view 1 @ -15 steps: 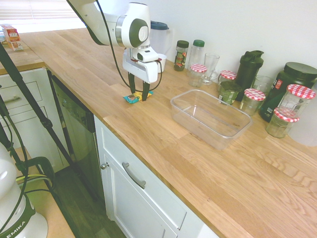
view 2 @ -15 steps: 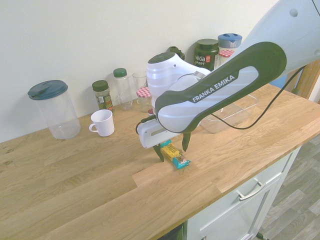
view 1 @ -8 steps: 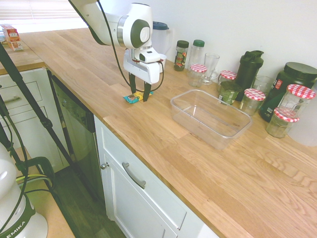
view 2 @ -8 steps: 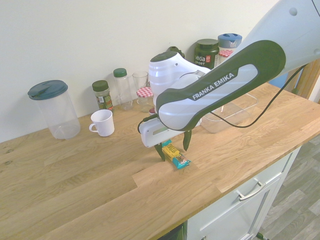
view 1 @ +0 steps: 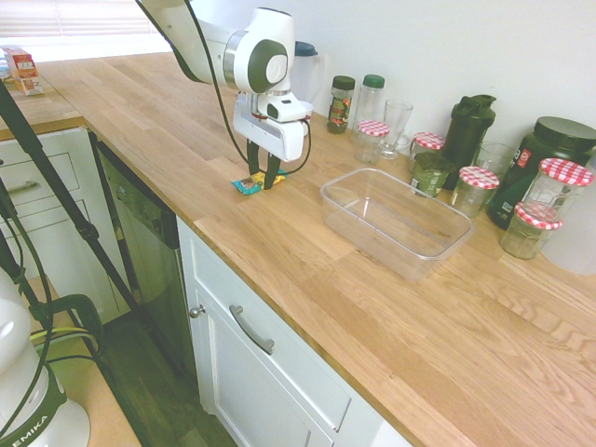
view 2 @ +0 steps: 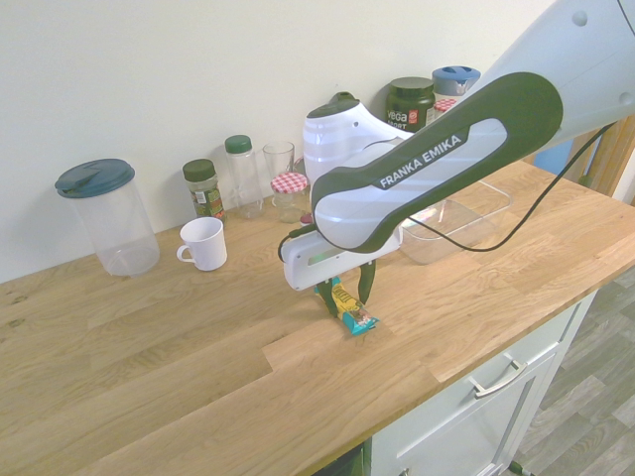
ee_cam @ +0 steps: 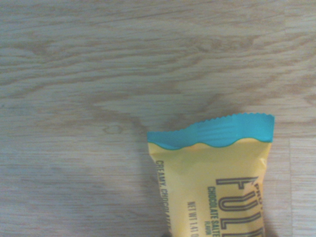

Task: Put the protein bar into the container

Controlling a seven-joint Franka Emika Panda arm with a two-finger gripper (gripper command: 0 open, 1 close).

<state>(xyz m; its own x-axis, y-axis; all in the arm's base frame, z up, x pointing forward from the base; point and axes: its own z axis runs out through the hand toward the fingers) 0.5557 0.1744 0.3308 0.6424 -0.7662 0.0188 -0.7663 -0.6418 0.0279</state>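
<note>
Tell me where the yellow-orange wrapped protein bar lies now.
The yellow-orange wrapped protein bar lies on the wooden counter, between the claw fingers, left of the clear plastic tub in the first exterior view.

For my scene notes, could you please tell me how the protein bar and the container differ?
The protein bar is small, flat and yellow with teal ends; the container is a large, clear, open tub. The pincer straddles the bar; the container sits apart, untouched. Both rest on the wooden countertop.

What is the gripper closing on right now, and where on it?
The gripper is closing on the protein bar about mid-length, across its width, with the teal ends sticking out either side. The bar is on the wooden countertop, not lifted.
</note>
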